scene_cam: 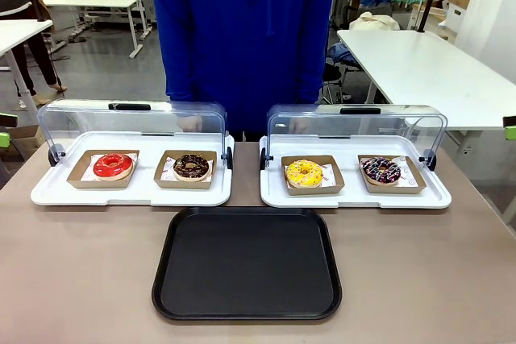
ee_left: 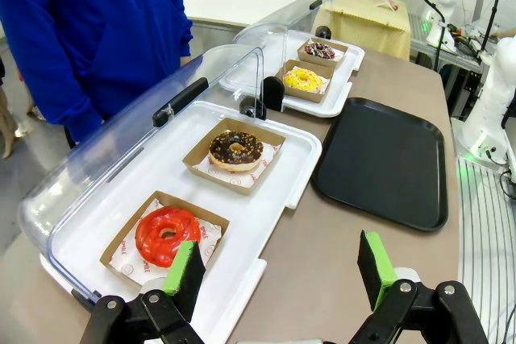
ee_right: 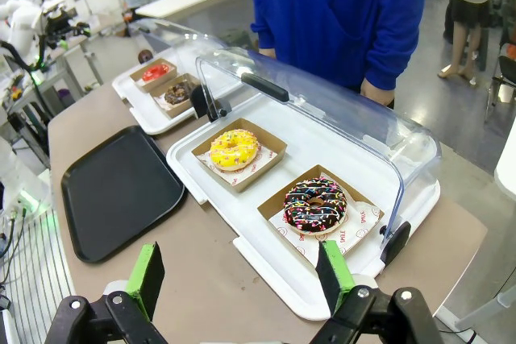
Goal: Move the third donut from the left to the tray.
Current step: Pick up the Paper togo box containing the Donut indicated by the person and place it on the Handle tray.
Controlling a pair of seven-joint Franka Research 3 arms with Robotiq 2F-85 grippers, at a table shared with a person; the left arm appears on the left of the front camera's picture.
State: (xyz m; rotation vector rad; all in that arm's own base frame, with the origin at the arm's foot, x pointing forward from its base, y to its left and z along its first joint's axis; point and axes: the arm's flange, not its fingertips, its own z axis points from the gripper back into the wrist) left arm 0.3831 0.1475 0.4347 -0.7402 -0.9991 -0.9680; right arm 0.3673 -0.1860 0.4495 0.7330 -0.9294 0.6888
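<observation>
The third donut (scene_cam: 304, 172) has bright yellow glaze and sits in a shallow brown cardboard tray on the right white tray, left slot; it also shows as the yellow donut (ee_right: 234, 149) and, farther off, the yellow donut (ee_left: 303, 80). The black tray (scene_cam: 247, 263) lies bare at the table's front middle, also seen as the black tray (ee_left: 384, 157) and the black tray (ee_right: 117, 189). My left gripper (ee_left: 280, 271) hovers open near the red donut's end of the table. My right gripper (ee_right: 240, 275) hovers open, just short of the sprinkled chocolate donut (ee_right: 315, 205).
The left white tray (scene_cam: 133, 191) holds a red donut (scene_cam: 113, 166) and a chocolate donut (scene_cam: 191, 167). The right white tray (scene_cam: 355, 196) also holds a sprinkled chocolate donut (scene_cam: 380, 170). Both clear lids stand open at the back. A person in a blue top (scene_cam: 242, 38) stands behind them.
</observation>
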